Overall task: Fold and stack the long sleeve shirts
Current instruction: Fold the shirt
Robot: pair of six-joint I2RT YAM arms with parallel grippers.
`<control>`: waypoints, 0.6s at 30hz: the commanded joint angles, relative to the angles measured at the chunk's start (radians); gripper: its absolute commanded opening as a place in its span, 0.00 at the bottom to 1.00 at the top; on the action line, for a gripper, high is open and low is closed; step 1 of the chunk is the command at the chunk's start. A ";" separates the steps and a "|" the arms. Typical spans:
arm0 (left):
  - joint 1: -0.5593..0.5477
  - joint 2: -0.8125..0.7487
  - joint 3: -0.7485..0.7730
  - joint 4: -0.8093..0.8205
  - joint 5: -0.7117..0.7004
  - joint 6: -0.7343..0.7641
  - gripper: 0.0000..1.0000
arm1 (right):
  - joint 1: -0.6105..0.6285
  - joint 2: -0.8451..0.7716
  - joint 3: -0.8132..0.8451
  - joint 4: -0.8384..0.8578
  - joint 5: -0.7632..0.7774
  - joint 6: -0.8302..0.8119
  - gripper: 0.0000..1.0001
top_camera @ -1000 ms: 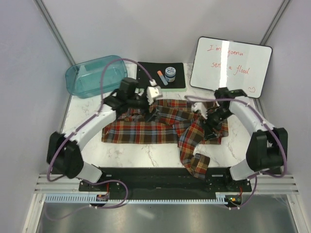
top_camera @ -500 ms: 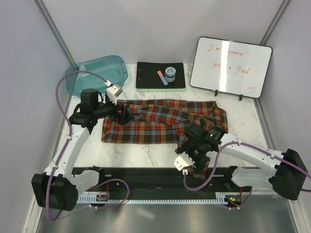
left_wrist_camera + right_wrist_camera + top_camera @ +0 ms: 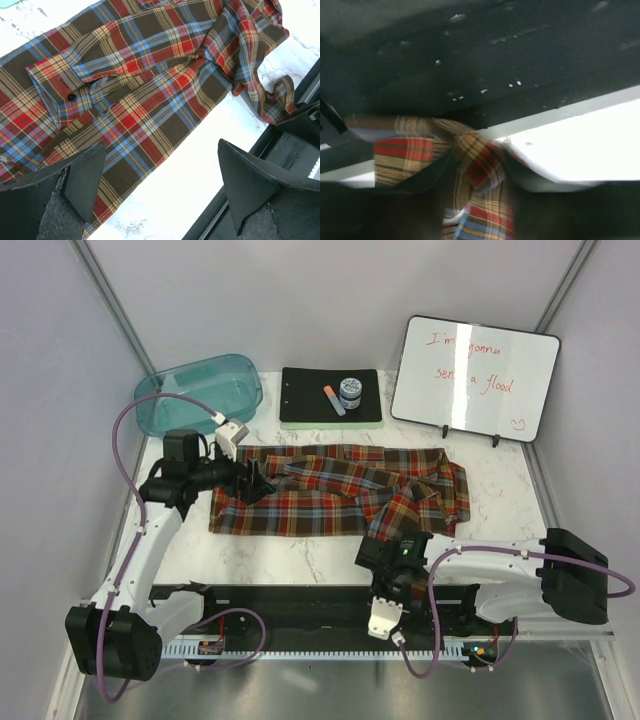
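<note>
The plaid long sleeve shirt [image 3: 320, 490] lies spread across the white table, with one sleeve running down to the front edge at the right. My left gripper [image 3: 258, 480] hovers over the shirt's left part, jaws wide open and empty. In the left wrist view the shirt [image 3: 150, 75] fills the upper left, with the gripper [image 3: 160, 150] above its near hem. My right gripper [image 3: 392, 570] is at the table's front edge over the sleeve end. In the blurred right wrist view the plaid sleeve [image 3: 480, 170] sits pinched between the dark fingers [image 3: 432, 182].
A teal bin [image 3: 200, 390] stands at the back left. A black clipboard [image 3: 310, 400] holding a marker [image 3: 333, 400] and a small jar [image 3: 350, 390] is at the back middle, a whiteboard [image 3: 475, 377] at the back right. The black base plate [image 3: 300, 600] borders the front edge.
My left arm pulled back from the shirt's middle to its left part. My right arm swung from the right side down to the front edge, onto the hanging sleeve end.
</note>
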State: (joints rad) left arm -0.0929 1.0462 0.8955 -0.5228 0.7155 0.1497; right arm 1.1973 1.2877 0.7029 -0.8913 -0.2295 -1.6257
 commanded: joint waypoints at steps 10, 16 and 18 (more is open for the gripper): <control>0.012 -0.109 0.039 0.067 0.028 0.025 1.00 | -0.394 0.114 0.441 0.025 -0.273 0.448 0.00; 0.004 -0.063 0.019 0.171 0.116 0.022 1.00 | -0.723 0.306 0.673 0.116 -0.522 0.864 0.00; -0.014 -0.028 0.029 0.222 0.117 -0.012 1.00 | -0.760 0.346 0.719 0.182 -0.583 1.057 0.00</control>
State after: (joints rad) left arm -0.0891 0.9707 0.9039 -0.4232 0.7635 0.1490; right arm 0.5056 1.5578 1.3445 -0.7841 -0.5934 -0.9653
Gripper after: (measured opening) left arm 0.993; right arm 0.010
